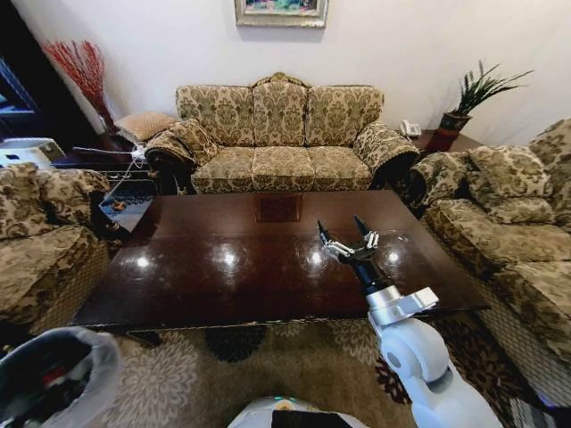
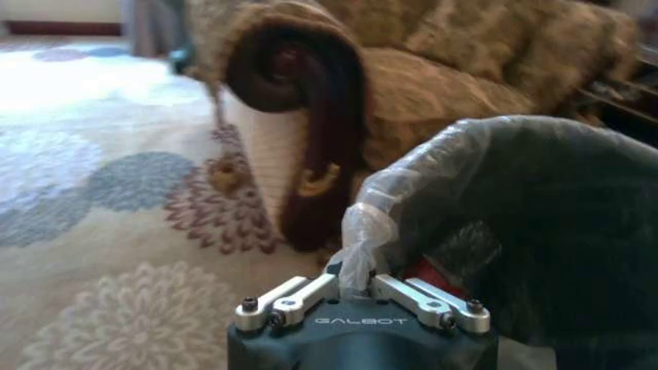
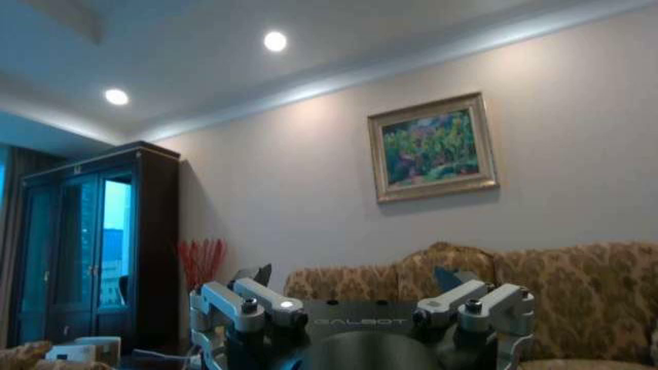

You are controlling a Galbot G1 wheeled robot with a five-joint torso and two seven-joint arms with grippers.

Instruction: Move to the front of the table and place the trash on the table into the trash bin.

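Note:
The glossy dark brown table (image 1: 205, 276) stretches in front of me, its top bare and shining. My right gripper (image 1: 339, 224) hovers open over the table's right half with nothing between its fingers; in the right wrist view the right gripper (image 3: 352, 275) points toward the sofa and wall. At my lower left stands the black trash bin (image 1: 27, 379) with its white liner. The left wrist view shows my left gripper (image 2: 355, 287) shut on the liner at the trash bin (image 2: 555, 231) rim. A red piece of trash (image 2: 427, 271) lies inside the bin.
A three-seat patterned sofa (image 1: 281, 134) stands behind the table. An armchair (image 1: 40, 232) is on the left and another sofa (image 1: 508, 223) on the right. A potted plant (image 1: 468, 102) sits on a corner side table. Patterned rug (image 1: 268, 361) lies between me and the table.

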